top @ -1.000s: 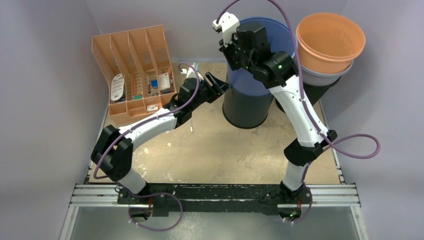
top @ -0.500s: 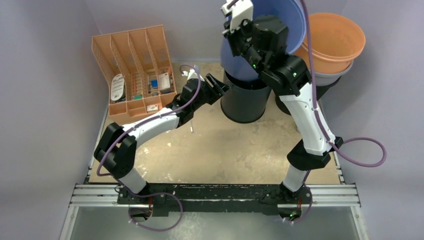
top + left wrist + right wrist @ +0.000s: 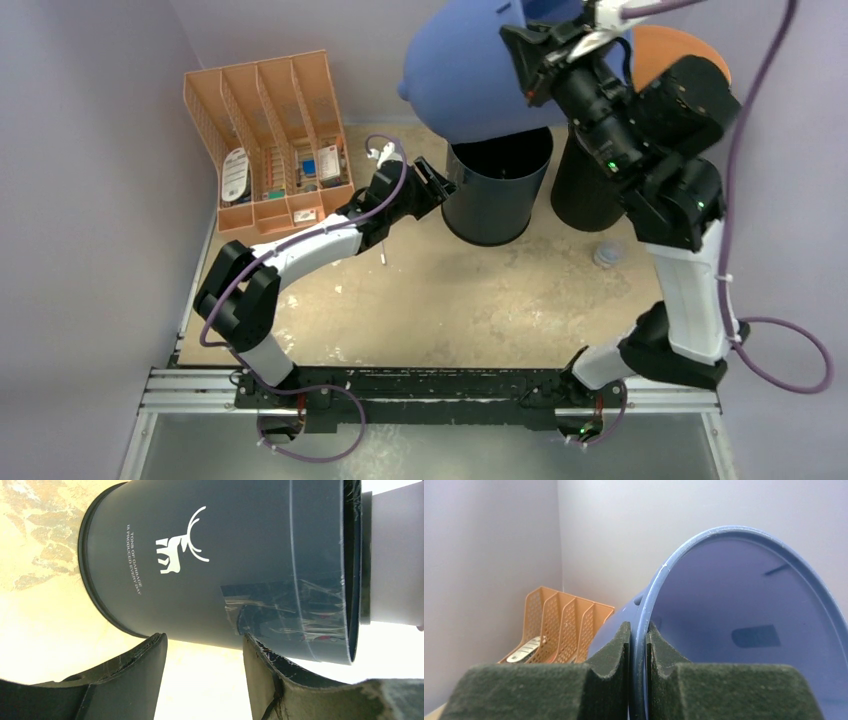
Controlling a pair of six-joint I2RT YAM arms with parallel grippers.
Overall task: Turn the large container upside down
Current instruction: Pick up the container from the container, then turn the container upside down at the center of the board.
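The large container (image 3: 465, 80) is a blue tub, lifted high above the table and tipped on its side, its base toward the left. My right gripper (image 3: 548, 45) is shut on its rim. In the right wrist view the fingers (image 3: 638, 628) pinch the blue rim (image 3: 651, 595), with the tub's inside (image 3: 744, 620) to the right. My left gripper (image 3: 441, 181) stands open beside the dark bin (image 3: 497, 190). In the left wrist view its fingertips (image 3: 205, 641) sit just short of the bin's wall (image 3: 215, 555), with nothing between them.
An orange desk organizer (image 3: 270, 130) stands at the back left. A second dark bin (image 3: 588, 190) stands right of the first, with an orange bowl (image 3: 668, 45) behind my right arm. A small grey cap (image 3: 608, 254) lies on the table.
My right arm has lifted the blue tub up out of the dark bin and tipped it over toward its side. The left arm has barely moved.
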